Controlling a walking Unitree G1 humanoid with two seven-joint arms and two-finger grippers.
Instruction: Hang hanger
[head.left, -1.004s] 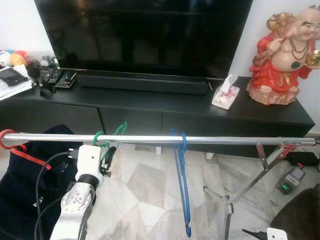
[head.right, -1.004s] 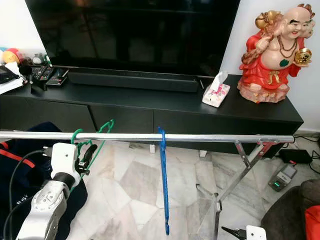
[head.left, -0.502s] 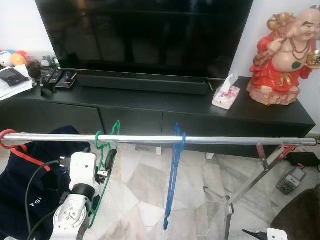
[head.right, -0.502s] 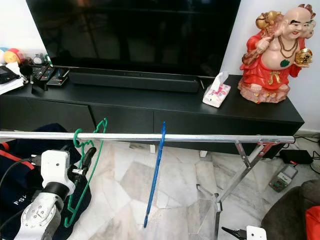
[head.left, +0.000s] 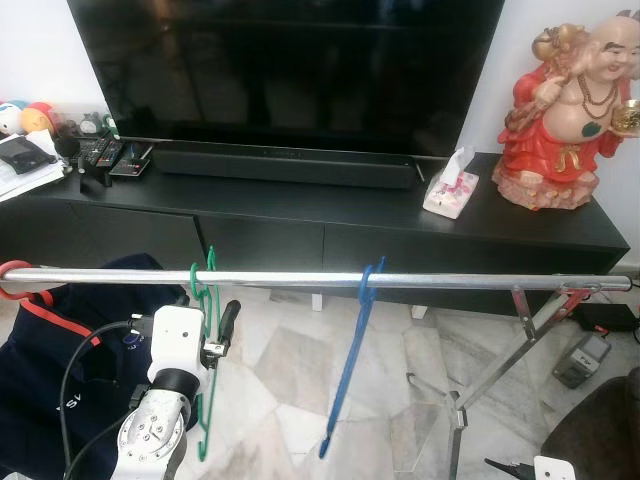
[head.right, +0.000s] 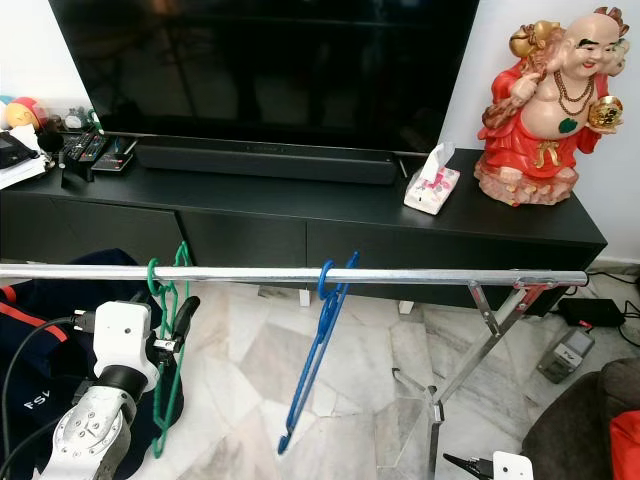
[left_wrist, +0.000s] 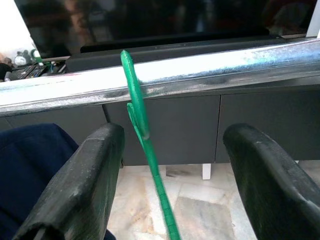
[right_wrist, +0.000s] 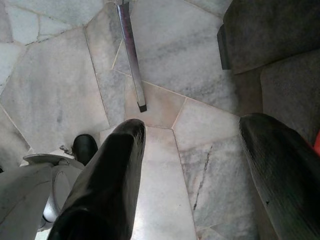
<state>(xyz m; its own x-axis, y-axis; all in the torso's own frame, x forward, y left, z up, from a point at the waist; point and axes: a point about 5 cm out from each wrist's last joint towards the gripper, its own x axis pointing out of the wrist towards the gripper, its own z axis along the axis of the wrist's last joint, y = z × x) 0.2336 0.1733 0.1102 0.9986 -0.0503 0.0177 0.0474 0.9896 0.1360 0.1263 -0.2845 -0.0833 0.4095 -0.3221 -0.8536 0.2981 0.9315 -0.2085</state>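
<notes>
from the head views i see the green hanger (head.left: 205, 350) hooked on the rail (head.left: 450, 282) near its left end, beside a blue hanger (head.left: 350, 360) (tilted). my left gripper (head.left: 215, 330) sits just below the rail. left wrist view: fingers (left_wrist: 87, 185) spread apart, the green hanger between them untouched. right wrist view: right gripper (right_wrist: 195, 170) open over the floor (right_wrist: 50, 85).

A green plastic hanger (head.left: 203, 330) hangs from the long silver metal rail (head.left: 320, 279), hook over it. The left gripper (head.left: 222, 325) sits just beside it. A blue plastic hanger (head.left: 350, 355) hangs tilted further along.
</notes>
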